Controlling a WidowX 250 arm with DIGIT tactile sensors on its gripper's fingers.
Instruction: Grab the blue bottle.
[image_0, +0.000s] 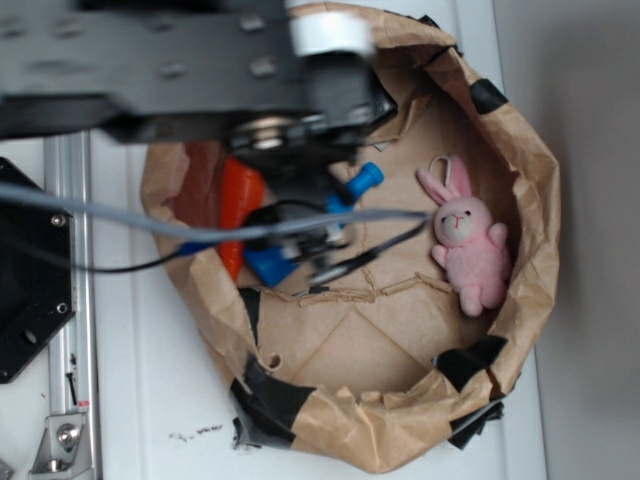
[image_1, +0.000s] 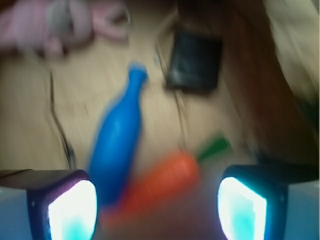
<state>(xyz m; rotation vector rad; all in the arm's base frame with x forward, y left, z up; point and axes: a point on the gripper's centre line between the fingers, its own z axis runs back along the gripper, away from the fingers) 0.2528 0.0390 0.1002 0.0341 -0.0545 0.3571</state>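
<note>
Gripper (image_1: 157, 205) wide open, empty, above blue bottle (image_1: 117, 145).
Orange carrot (image_1: 162, 182) touching bottle's right; pink bunny (image_0: 468, 240) far left.

The blue bottle (image_1: 117, 145) is seen lying on its side on brown paper, smooth and bright blue. Its narrow neck and cap are pointed away from the wrist camera.

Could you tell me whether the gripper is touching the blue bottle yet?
Apart. The wrist view shows the gripper open, its pads either side, with the blue bottle lying beyond them beside the carrot.
</note>
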